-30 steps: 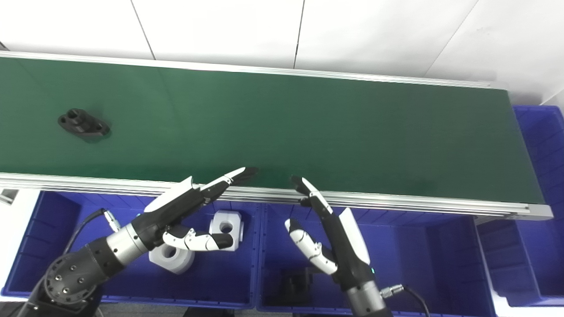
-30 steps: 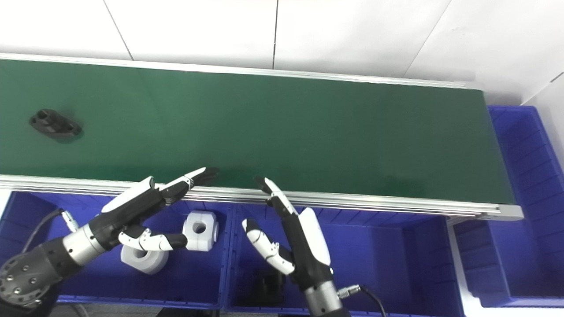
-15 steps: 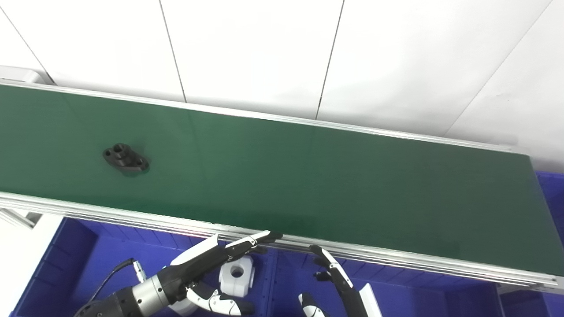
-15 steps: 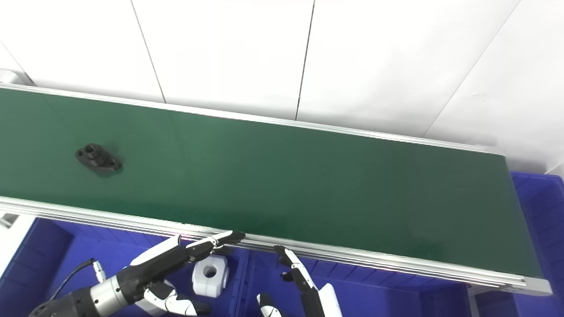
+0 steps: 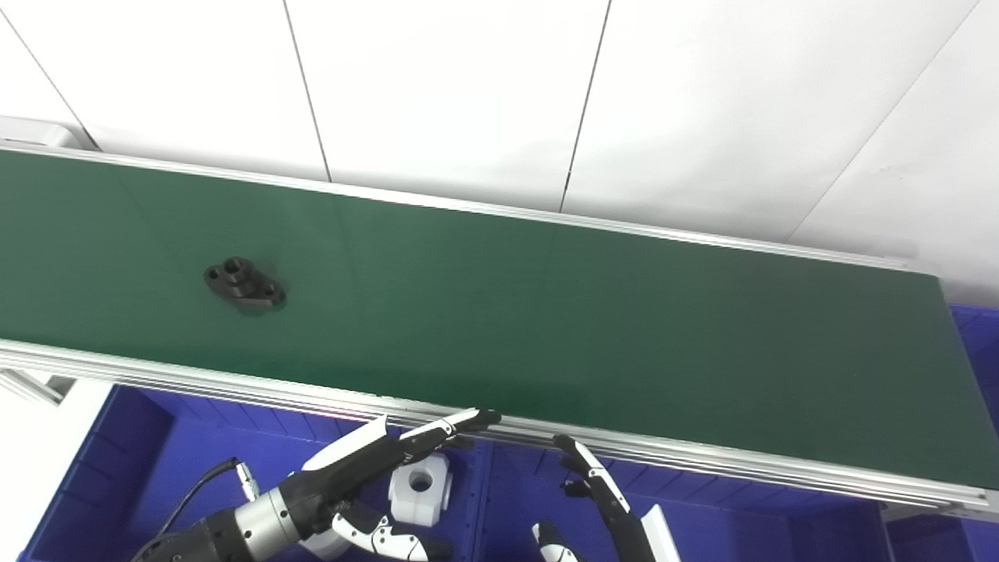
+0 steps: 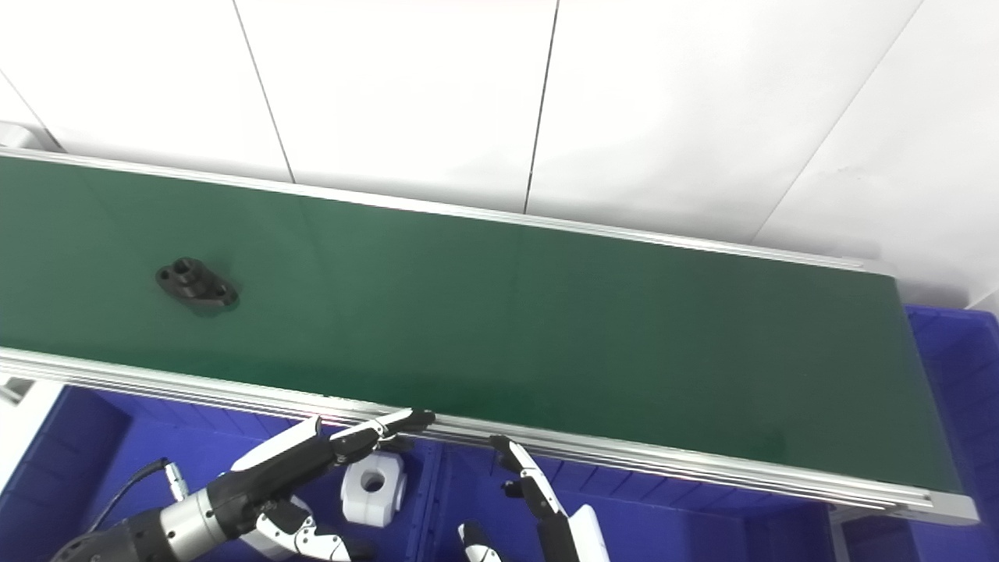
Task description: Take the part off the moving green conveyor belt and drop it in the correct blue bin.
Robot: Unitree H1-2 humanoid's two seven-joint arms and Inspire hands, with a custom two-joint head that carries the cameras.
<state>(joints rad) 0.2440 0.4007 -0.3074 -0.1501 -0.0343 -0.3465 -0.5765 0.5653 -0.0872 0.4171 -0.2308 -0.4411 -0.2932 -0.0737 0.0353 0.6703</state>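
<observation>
A black flanged part (image 5: 245,285) with holes lies on the green conveyor belt (image 5: 546,312) at the left; it also shows in the right eye view (image 6: 197,286). My left hand (image 5: 367,488) is open and empty, fingers stretched toward the belt's near rail, well right of and below the part. My right hand (image 5: 601,507) is open and empty at the bottom edge, partly cut off, over a blue bin (image 5: 702,523).
A blue bin (image 5: 156,453) under the near rail holds white blocks (image 5: 420,485) with round holes. Another blue bin (image 6: 960,367) stands past the belt's right end. A white wall rises behind the belt.
The camera tilted up a second ago, so the hands sit lower in the picture. Since half a second ago the black part has ridden the belt a little to the right. Both hands stayed still.
</observation>
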